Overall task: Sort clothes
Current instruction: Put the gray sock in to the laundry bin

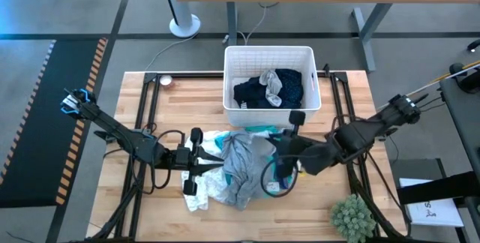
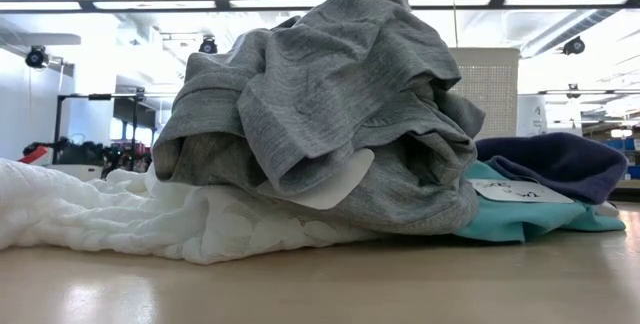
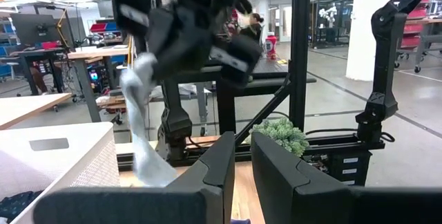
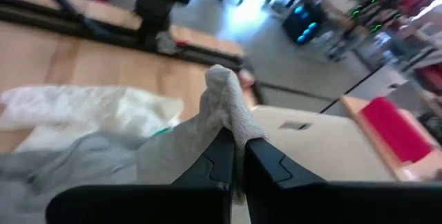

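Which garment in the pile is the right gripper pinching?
The small light-grey sock: the right gripper is shut on it, lifted above the pile. The white lacy garment and the turquoise one lie untouched on the table.

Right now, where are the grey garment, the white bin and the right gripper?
grey garment [image 2: 330,104], low view, middle of the bunched fabric.
white bin [image 1: 268,50], high view, far rim.
right gripper [image 4: 235,156], right wrist view, between its fingertips, shut on the small light-grey sock.
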